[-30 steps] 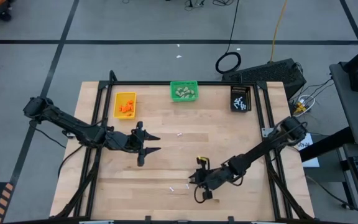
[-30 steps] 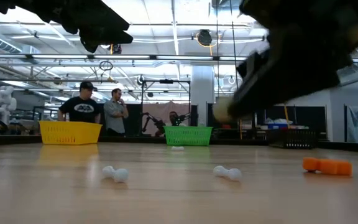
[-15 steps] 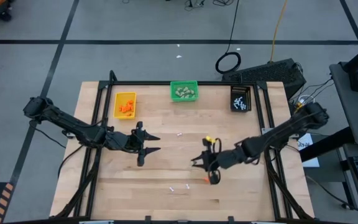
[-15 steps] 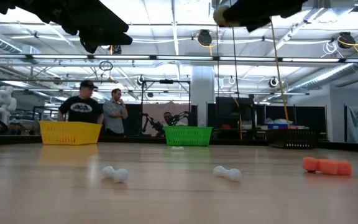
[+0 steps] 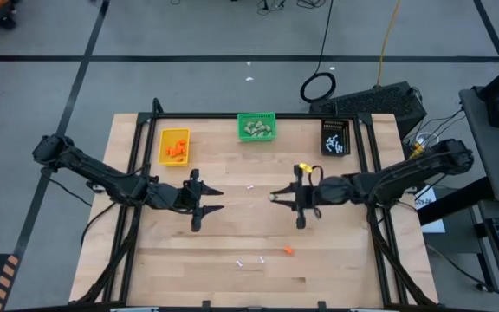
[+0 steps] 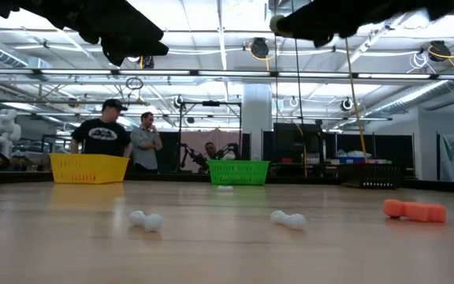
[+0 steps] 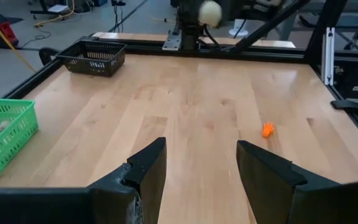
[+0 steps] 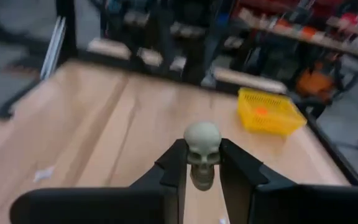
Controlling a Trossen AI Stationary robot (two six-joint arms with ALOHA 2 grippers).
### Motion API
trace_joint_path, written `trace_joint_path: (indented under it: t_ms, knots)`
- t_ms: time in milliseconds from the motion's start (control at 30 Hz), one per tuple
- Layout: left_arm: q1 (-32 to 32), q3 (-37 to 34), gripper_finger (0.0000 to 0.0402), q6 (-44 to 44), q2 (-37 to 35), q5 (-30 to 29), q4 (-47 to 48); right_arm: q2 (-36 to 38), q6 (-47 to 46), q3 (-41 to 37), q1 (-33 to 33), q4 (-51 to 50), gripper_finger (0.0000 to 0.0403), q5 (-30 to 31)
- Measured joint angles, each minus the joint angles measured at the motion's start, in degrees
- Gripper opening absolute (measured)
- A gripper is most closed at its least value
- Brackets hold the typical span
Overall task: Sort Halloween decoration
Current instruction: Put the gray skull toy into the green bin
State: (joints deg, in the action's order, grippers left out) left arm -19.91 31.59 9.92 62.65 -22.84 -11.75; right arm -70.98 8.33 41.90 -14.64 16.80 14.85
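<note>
A small beige-grey skull [image 8: 202, 138], one piece of the Halloween decoration, sits in my shut right gripper [image 8: 202, 155], which hangs over the table's middle [image 5: 277, 197]. The skull also shows in the left wrist view [image 7: 211, 12]. My left gripper [image 5: 216, 198] waits open above the table's left half, its fingers [image 7: 146, 169] holding nothing. An orange bit [image 5: 288, 250] and white sticks [image 5: 249, 260] lie flat on the wood near the front. One more white stick [image 5: 250, 186] lies at mid-table. My right gripper pinches the skull's lower sides [image 8: 201, 163] between its two fingertips [image 8: 175, 163]. The skull's round crown stands above them. The fingers reach almost level, pointing toward the table's left side. The skull is upright and lifted well clear of the table.
Along the far edge stand a yellow bin [image 5: 174, 146] with orange bits, a green bin [image 5: 256, 127] with beige lumps and a black bin [image 5: 336, 137] with white sticks. People stand in the room beyond the table [image 6: 120, 134].
My right gripper has risen from near the table's front edge and gone toward the far edge to mid-table, rolling its wrist. It stays shut on the skull, which is now high above the wood.
</note>
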Motion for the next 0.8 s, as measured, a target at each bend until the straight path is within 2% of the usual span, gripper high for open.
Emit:
trace_joint_path:
  t_ms: [167, 300, 567, 800]
  knots:
    - [0.0, 0.0, 0.0194, -1.3, 0.0, 0.0, -0.4, -0.2, -0.1, -9.0, 3.3, 21.2, 0.0054, -2.8]
    - [0.0, 0.0, 0.0194, -1.3, 0.0, 0.0, -0.3, -0.2, -0.1, -12.9, 4.9, 30.9, 0.0054, -4.8]
    - [-0.4, 0.0, 0.0194, -1.4, 0.0, 0.2, -0.9, -0.9, 1.1, -14.1, 5.3, 32.7, 0.0054, -5.9]
    - [-2.7, 0.0, 0.0194, -1.7, 0.0, 0.3, -1.0, -2.0, -1.7, -14.1, 5.2, 33.3, 0.0054, -6.1]
